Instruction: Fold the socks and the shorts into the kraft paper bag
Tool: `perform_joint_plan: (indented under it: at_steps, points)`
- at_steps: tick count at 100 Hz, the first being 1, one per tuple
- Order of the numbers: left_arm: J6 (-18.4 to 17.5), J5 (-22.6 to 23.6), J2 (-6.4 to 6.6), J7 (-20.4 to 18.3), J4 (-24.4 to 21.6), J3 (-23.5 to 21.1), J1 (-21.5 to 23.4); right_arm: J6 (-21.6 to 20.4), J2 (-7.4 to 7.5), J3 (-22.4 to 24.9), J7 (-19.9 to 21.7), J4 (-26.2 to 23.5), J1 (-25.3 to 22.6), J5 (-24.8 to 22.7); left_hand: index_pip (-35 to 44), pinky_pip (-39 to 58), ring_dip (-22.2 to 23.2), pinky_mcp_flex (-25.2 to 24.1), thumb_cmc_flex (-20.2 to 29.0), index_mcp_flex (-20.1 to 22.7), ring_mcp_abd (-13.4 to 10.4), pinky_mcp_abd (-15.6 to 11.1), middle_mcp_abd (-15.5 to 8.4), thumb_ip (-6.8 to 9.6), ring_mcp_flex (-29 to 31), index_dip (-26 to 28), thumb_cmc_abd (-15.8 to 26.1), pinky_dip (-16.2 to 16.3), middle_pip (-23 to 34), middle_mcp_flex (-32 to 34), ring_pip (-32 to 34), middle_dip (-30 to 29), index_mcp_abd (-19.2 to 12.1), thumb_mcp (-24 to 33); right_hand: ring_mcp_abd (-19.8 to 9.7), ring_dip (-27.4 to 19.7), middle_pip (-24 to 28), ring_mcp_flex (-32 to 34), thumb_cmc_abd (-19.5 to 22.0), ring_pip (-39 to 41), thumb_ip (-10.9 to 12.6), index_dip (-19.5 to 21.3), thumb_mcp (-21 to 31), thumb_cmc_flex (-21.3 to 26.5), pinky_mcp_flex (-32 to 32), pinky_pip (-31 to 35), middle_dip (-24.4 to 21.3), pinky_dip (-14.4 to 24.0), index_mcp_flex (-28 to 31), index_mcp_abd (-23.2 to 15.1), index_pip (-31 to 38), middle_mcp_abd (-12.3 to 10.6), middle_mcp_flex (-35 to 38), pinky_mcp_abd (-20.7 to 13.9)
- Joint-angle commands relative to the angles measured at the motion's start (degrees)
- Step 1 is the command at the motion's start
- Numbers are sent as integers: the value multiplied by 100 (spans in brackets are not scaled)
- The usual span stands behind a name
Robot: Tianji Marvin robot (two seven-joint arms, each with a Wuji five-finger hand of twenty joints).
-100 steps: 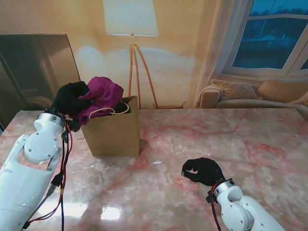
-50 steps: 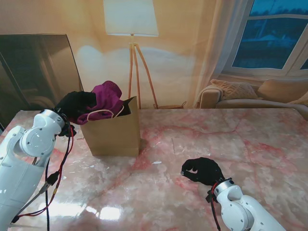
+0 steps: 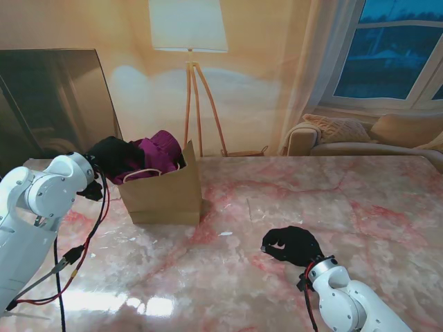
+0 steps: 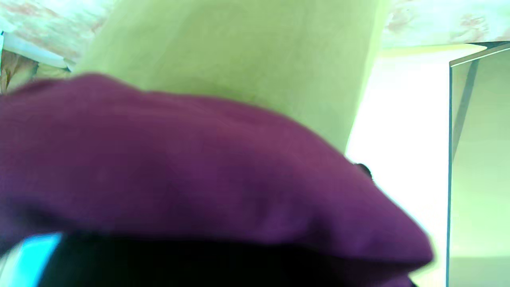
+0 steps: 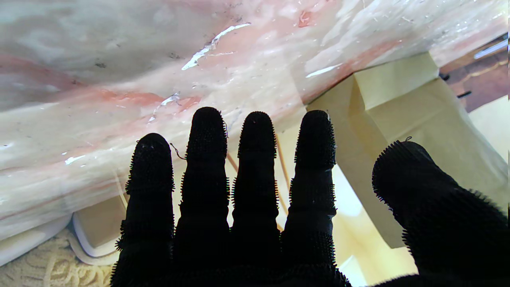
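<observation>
— Lower now, that left hand (image 3: 111, 156): a second ago it carried the purple shorts (image 3: 158, 153) high over the kraft paper bag (image 3: 163, 195), and now the bundle has sunk into the open mouth, only a hump showing over the rim.

— Is it holding on or letting go?

— Letting go, I'd say. The black glove is pressed up against the cloth at the bag's left edge, but whether its fingers are clear of the cloth yet, I cannot tell; the wrist camera there gives only a blur of purple shorts (image 4: 191, 175) against the bag's paper wall (image 4: 239, 48).

— Why come in from the side like that?

— My guess is so the bag keeps standing. It is stiff brown paper, square-cornered, with a pale cord handle (image 3: 140, 175) lying over the front edge. Pushing straight down might crumple it or tip it.

— And the right hand (image 3: 293, 245)?

— Resting on the pink-veined marble counter (image 3: 360, 200), well apart from the bag, nearer to me. It holds nothing. From the stand its thumb and forefinger curl toward each other; in its own wrist view the four fingers (image 5: 255, 159) lie straight, side by side, thumb off to one side. Nubbly black gloves, bristly all over.

— Socks?

— None that I can make out. Perhaps already inside.

— The cloth looks soft.

— Soft, matte, bunched rather than neatly folded. It may spring back up once released.
</observation>
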Motion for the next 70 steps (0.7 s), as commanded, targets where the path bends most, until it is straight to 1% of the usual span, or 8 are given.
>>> perform_joint_plan:
  at_steps: [1, 9, 22, 40, 46, 48, 56, 70]
  points:
    - [-78, 25, 54, -85, 28, 54, -29, -26, 4, -5, 19, -5, -33, -9, -852, -109, -79, -157, 54, -232, -81, -142, -360, 381, -249, -566, 343, -63, -244, -307, -191, -186, 286, 725, 63, 138, 87, 26, 165, 161, 344, -22, -107, -163, -32, 191, 34, 16, 212, -111, 86, 60, 155, 63]
    - [-157, 161, 63, -85, 50, 97, -54, -23, 6, -2, 43, -9, -36, 3, -984, -148, -94, -223, -94, -208, -95, -200, -327, 361, -388, -691, 344, -70, -237, -388, -186, -212, 413, 748, 59, 138, 88, 20, 175, 159, 346, -19, -112, -170, -36, 193, 35, 20, 215, -115, 86, 53, 160, 63]
    - [-295, 394, 117, -344, 9, 167, -99, -20, 9, -4, 67, -15, -35, 4, -1114, -1009, -8, -396, -541, -297, -57, -498, -132, 333, -1327, -806, 248, -385, -194, -1088, -182, -57, 605, 897, 52, 140, 89, 26, 181, 163, 347, -16, -118, -168, -33, 196, 36, 25, 218, -118, 83, 55, 163, 64]
    - [-520, 615, 114, -206, -51, 126, -36, -12, 11, -11, 83, -10, -20, 5, -1050, -2251, 198, -497, -1302, -505, 99, -480, 72, 388, -2094, -674, -176, -187, -185, -2115, -74, 557, 90, 1270, 62, 139, 86, 16, 193, 158, 357, -8, -120, -171, -35, 197, 35, 29, 216, -108, 80, 59, 152, 67]
    - [-461, 547, 98, -148, -120, 71, 20, -6, 10, -13, 83, -10, -19, 10, -1066, -2367, 180, -572, -1516, -574, 120, -495, 108, 361, -2236, -667, -270, -151, -289, -2343, -119, 514, 55, 1145, 56, 140, 91, 18, 196, 159, 360, -6, -120, -171, -42, 192, 37, 29, 214, -115, 76, 58, 163, 67]
    - [-445, 529, 93, -124, -143, 51, 37, -4, 10, -13, 83, -10, -18, 9, -1079, -2596, 164, -523, -1585, -603, 130, -490, 124, 418, -2274, -636, -262, 123, -303, -2415, -116, 420, 61, 1032, 60, 140, 90, 17, 192, 159, 356, -7, -123, -170, -40, 192, 37, 30, 213, -123, 74, 58, 161, 65]
    - [-398, 465, 72, -26, -238, -27, 102, 2, 11, -15, 83, -10, -15, 4, -1158, -2688, 136, -505, -1827, -717, 144, -480, 167, 242, -2324, -641, -392, 286, -420, -2559, -143, 300, 98, 410, 63, 141, 89, 24, 209, 163, 359, -4, -124, -174, -38, 194, 36, 31, 214, -107, 75, 52, 158, 68]
    - [-216, 45, -1, 262, -395, -168, 252, 9, 8, -25, 75, 0, -8, 14, -1241, -2642, 56, -526, -2279, -813, 174, -453, 239, 87, -2333, -648, -582, 405, -588, -2701, -203, 68, 161, -69, 59, 140, 90, 17, 209, 160, 368, 3, -124, -181, -39, 192, 37, 32, 218, -109, 72, 56, 162, 64]
